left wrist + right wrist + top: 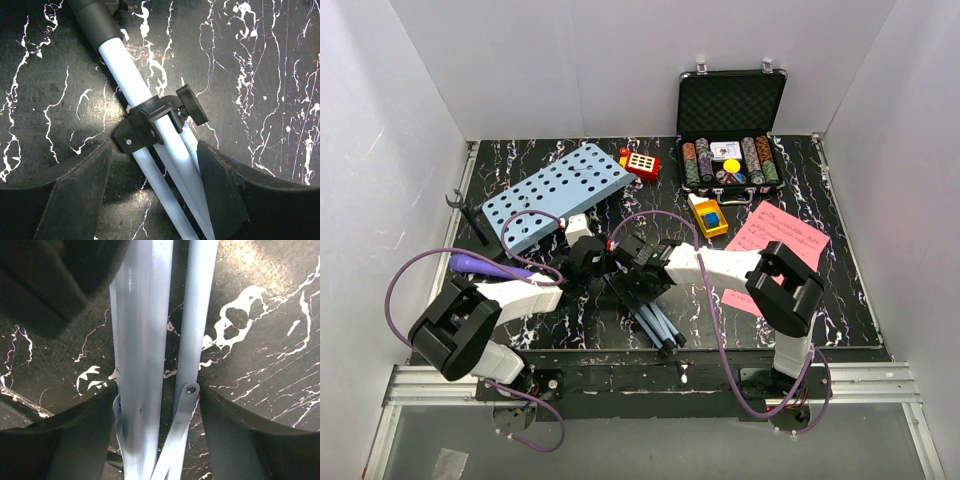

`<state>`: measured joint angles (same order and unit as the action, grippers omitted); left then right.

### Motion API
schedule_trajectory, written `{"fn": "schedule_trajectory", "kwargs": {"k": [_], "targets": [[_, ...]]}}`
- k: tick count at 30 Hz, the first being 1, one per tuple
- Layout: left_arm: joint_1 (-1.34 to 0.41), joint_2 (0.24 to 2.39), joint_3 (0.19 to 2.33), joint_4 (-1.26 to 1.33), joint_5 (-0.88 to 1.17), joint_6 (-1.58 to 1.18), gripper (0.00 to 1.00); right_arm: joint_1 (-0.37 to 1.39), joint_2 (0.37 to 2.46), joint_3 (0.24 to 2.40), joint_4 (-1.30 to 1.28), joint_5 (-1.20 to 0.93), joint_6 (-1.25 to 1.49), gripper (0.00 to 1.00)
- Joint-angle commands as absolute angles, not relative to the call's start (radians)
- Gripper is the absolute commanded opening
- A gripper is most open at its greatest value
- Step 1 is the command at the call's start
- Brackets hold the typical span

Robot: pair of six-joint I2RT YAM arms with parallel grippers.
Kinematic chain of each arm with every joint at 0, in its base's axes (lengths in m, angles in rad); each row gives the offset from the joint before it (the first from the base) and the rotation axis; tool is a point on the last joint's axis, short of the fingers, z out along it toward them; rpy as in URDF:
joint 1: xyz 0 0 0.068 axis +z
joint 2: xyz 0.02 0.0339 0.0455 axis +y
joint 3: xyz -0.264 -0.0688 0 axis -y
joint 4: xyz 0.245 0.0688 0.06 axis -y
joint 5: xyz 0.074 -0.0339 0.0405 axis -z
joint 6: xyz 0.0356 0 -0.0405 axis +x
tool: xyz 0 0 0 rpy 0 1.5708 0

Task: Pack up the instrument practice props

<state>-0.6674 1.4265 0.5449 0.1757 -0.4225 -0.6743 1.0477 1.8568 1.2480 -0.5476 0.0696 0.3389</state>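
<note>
**Both grippers astride the lying stand**

We see the stand (555,190) flat on the table (840,300), its folded legs (655,322) toward the near edge. The left gripper (155,150) straddles its clamp (150,125), the right gripper (159,390) its legs. Fingers are spread wide and close against them, but we cannot tell if they grip. The case (730,105) stands at the back, just right of centre, the pages (775,240) lie partly under the right arm (720,265), and the mic (480,266) lies beside the left arm (520,295).

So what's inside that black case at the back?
Rows of poker chips fill the open black case, with a yellow disc in the middle. Anything beneath them is covered.
</note>
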Motion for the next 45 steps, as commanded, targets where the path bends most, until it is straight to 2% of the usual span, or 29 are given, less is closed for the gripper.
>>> {"fn": "schedule_trajectory", "kwargs": {"k": [1, 8, 10, 11, 25, 30, 34, 35, 37, 39, 40, 45], "targets": [[-0.680, 1.380, 0.543, 0.183, -0.396, -0.647, 0.66, 1.054, 1.934, 1.227, -0.617, 0.023, 0.334, 0.65], [-0.680, 1.402, 0.541, 0.215, -0.368, -0.652, 0.62, 1.060, 1.960, 1.226, -0.624, 0.006, 0.339, 0.28], [-0.681, 1.405, 0.545, 0.221, -0.362, -0.644, 0.62, 1.060, 1.971, 1.229, -0.627, -0.021, 0.342, 0.07], [-0.680, 1.408, 0.548, 0.224, -0.359, -0.640, 0.62, 1.060, 1.974, 1.229, -0.632, -0.023, 0.345, 0.01], [-0.680, 1.545, 0.670, 0.267, -0.330, -0.560, 0.55, 1.063, 1.884, 1.233, -0.591, -0.120, 0.518, 0.01], [-0.680, 1.536, 0.684, 0.249, -0.357, -0.546, 0.56, 1.066, 1.905, 1.262, -0.584, -0.130, 0.523, 0.01], [-0.680, 1.502, 0.690, 0.206, -0.383, -0.541, 0.62, 1.066, 1.896, 1.272, -0.588, -0.132, 0.508, 0.02], [-0.680, 1.484, 0.689, 0.192, -0.391, -0.541, 0.64, 1.066, 1.879, 1.272, -0.586, -0.124, 0.502, 0.19], [-0.680, 1.438, 0.680, 0.164, -0.411, -0.543, 0.68, 1.065, 1.838, 1.264, -0.589, -0.082, 0.494, 0.46], [-0.680, 1.381, 0.670, 0.135, -0.443, -0.548, 0.70, 1.063, 1.798, 1.269, -0.607, -0.042, 0.483, 0.64], [-0.680, 1.350, 0.666, 0.118, -0.455, -0.546, 0.70, 1.062, 1.778, 1.273, -0.617, -0.028, 0.480, 0.83], [-0.680, 1.226, 0.692, 0.011, -0.462, -0.508, 0.73, 1.045, 1.700, 1.313, -0.664, 0.029, 0.462, 0.88]]}}
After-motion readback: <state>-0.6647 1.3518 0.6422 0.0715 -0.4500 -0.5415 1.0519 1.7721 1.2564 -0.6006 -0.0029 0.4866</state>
